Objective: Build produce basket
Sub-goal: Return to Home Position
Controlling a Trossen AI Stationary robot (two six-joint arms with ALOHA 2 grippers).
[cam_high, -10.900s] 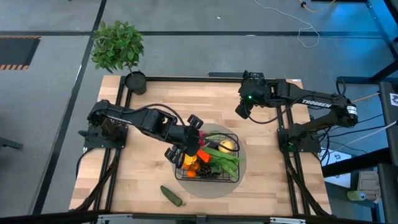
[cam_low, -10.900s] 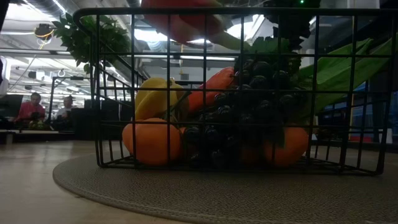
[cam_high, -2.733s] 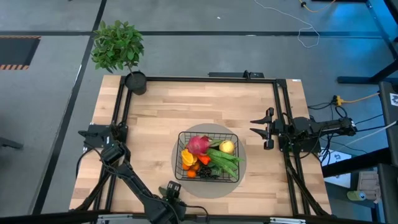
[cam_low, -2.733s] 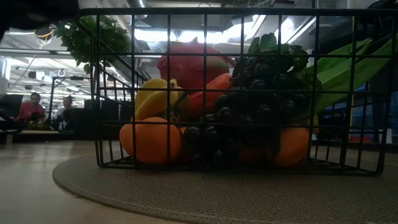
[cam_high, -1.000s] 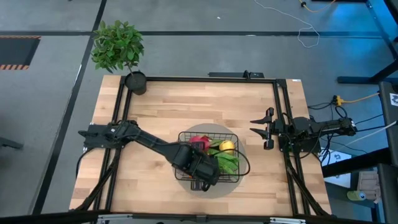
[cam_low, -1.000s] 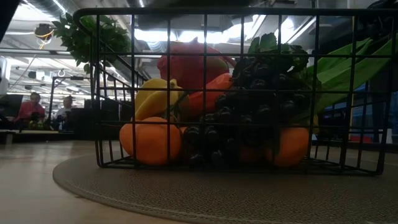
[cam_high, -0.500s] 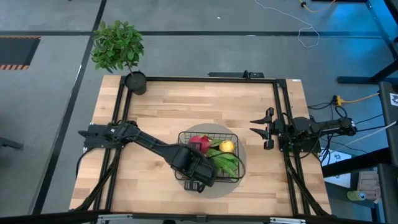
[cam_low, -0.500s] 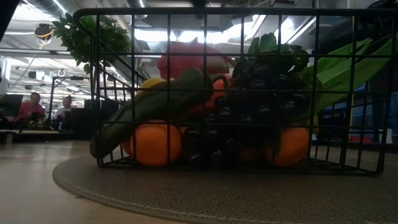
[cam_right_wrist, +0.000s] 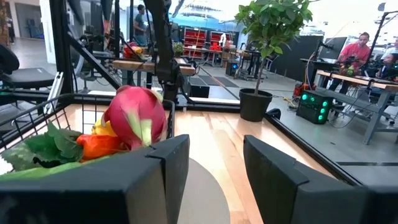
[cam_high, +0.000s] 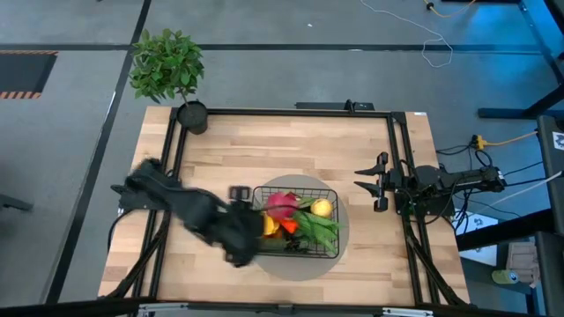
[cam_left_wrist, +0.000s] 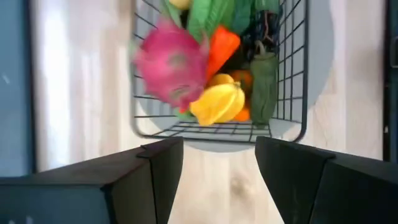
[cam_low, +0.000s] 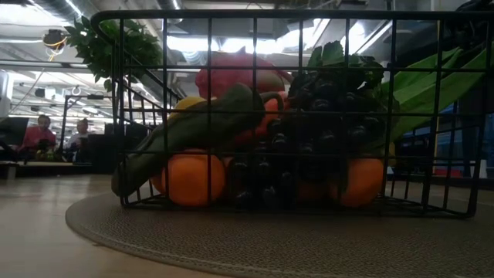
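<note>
The left arm [cam_high: 189,211] reaches from its base at the left side diagonally inward and toward the near edge, its links running high and almost in one line. Its wrist is tipped downward, so the left gripper [cam_left_wrist: 217,146] points down and toward the middle. The two dark fingers [cam_left_wrist: 155,174] of this gripper are spread partway with nothing between them. The right arm [cam_high: 441,180] is folded back on itself over its base at the right side. There the right gripper [cam_high: 359,179] is held level and points inward toward the left arm, its jaws also parted and empty.
</note>
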